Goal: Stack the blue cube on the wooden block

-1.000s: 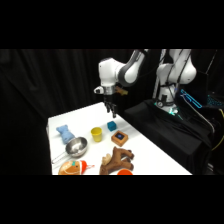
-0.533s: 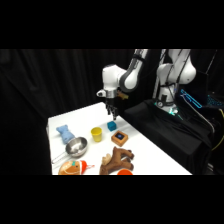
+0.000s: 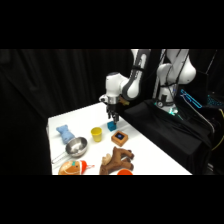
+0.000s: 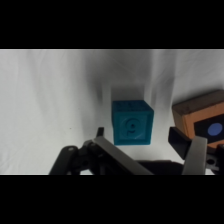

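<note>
White table point(image 3: 95, 116), black-curtained backdrop; blue cube point(image 4: 131, 123) stood beside wooden block point(image 4: 204, 121); gripper point(image 4: 145, 141) jaws spread, released.

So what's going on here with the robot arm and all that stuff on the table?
The white arm's gripper hangs just above the blue cube, fingers open on either side of it and not yet closed on it. The cube sits on the white table, and the wooden block with its dark blue mark lies close beside it with nothing on top. A yellow cup, a metal bowl and some toys lie nearby.
</note>
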Available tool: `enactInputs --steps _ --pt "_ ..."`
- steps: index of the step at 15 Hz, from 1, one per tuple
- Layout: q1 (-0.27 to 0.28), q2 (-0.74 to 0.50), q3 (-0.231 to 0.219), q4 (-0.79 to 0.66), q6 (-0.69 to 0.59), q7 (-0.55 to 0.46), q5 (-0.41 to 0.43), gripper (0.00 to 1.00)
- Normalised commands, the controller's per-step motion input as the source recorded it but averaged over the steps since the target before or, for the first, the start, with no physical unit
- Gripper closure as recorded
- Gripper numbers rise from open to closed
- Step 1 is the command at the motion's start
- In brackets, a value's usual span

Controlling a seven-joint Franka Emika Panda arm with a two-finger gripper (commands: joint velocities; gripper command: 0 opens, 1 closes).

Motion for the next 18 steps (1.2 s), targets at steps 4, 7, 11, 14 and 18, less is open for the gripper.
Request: enactInputs --steps 4,7,11,14,18 --pt "-0.142 0.17 0.146 0.01 0.35 0.09 -0.052 0.00" --pt "-0.100 0.15 0.077 0.02 0.29 0.16 -0.177 0.00" --pt "-0.022 0.12 0.018 0.03 0.22 0.19 -0.214 0.00" --pt "0.035 0.08 -0.054 0.04 0.17 0.18 -0.198 0.32" --pt "0.100 0.01 -0.143 0.02 0.13 0.17 -0.186 0.66"
